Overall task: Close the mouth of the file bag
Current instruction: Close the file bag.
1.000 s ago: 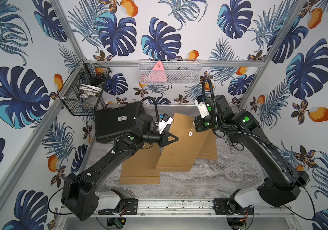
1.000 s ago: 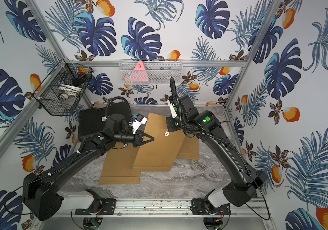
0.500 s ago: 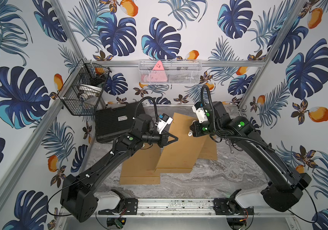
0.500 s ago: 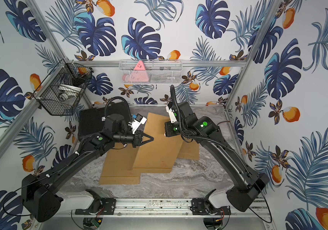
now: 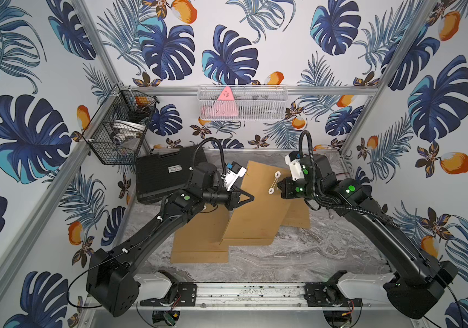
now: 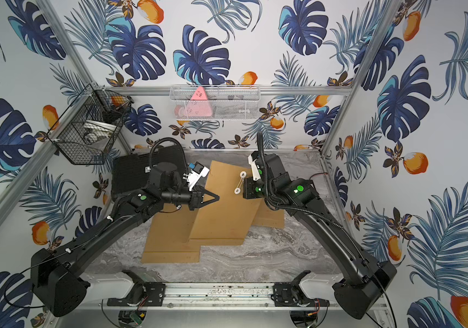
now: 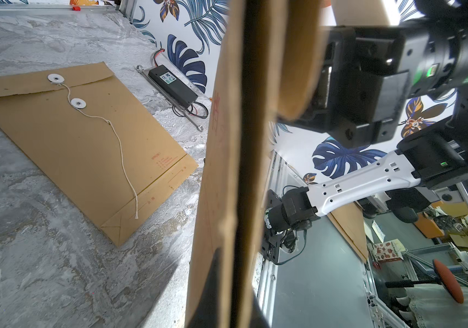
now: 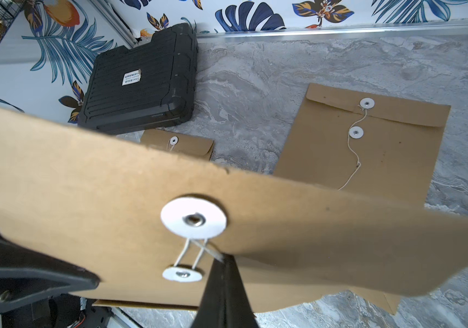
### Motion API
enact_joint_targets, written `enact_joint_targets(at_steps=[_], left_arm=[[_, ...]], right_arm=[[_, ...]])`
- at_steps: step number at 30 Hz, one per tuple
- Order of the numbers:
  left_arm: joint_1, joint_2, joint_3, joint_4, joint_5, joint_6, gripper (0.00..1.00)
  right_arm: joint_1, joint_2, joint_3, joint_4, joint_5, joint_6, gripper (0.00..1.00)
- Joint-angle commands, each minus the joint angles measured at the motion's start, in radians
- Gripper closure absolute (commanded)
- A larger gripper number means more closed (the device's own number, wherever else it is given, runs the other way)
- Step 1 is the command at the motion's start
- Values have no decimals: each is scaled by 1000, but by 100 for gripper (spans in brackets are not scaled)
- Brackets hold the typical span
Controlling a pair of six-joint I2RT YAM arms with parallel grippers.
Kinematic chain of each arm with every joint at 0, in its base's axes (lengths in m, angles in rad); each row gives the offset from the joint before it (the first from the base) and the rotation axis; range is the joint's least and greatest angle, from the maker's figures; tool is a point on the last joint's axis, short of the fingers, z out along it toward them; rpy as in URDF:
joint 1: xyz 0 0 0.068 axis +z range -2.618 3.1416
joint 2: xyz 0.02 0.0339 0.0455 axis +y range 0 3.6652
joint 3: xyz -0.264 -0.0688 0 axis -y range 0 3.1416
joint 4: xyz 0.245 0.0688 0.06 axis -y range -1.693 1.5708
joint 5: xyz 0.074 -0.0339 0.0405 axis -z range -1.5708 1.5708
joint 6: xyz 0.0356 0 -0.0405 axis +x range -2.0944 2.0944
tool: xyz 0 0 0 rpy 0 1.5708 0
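A brown file bag (image 5: 255,210) (image 6: 221,213) hangs tilted above the table in both top views. My left gripper (image 5: 251,196) (image 6: 217,196) is shut on its left edge; in the left wrist view the bag's edge (image 7: 227,170) runs between my dark fingers (image 7: 210,298). The flap lies folded over the mouth, with a white disc (image 8: 193,217) on the flap and another (image 8: 182,274) on the body. A thin string (image 8: 191,254) runs between them in two strands. My right gripper (image 8: 222,258) (image 5: 279,186) is shut on that string beside the discs.
Two more brown envelopes (image 8: 369,147) (image 8: 178,144) lie flat on the marble table (image 8: 255,71). A black case (image 5: 167,173) stands at the back left below a black wire basket (image 5: 119,133). A white mesh basket (image 5: 242,103) hangs on the back wall. A black adapter (image 7: 173,85) lies by the right wall.
My right arm has swung lower and shifted beside the discs with the string in its grip. The left arm and the bag have stayed almost still.
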Motion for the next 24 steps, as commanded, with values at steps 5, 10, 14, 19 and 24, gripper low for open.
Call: enact_joint_targets(at_steps=[5,10,14,19,24], left_arm=[[0,-19,11,25,13,-6,100],[1,-27,11,28,12,-16,100],[24,-31,18,24,14,-50,100],[77,-36,27,70,52,-169,100],[119,-38,15,200,138,-343,100]], right_arm=[[-41,-21,-49,68,-29,29,98],[-71,-30,-64,45,0,44,73],[-113,-63,-111,8,39,46,54],[-188,-183,-271,114,-160,16,32],[-206,-240,-448,325,-447,79,22]])
